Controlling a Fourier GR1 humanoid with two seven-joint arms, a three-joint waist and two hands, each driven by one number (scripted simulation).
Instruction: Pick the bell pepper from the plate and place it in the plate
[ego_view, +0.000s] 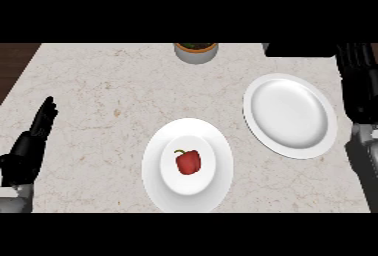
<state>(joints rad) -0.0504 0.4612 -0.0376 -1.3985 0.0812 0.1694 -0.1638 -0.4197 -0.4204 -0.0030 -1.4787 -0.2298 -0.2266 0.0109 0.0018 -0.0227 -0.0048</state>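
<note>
Your left hand (26, 150) rests open at the counter's (103, 95) left edge; your right hand (359, 75) is raised, fingers straight. You see the bell pepper (188, 161) on the near plate (159, 185), beside the far plate (289, 116)

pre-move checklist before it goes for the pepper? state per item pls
1. Red bell pepper lies on the near plate, nothing covering it: ok.
2. Far plate holds nothing, ready to receive: ok.
3. Left hand open at the left edge, holding nothing: ok.
4. Right hand at the right edge, beside the far plate; finger state: cannot tell.
5. Counter between the two plates free of objects: ok.
6. Potted plant at the far edge, away from both plates: ok.
</note>
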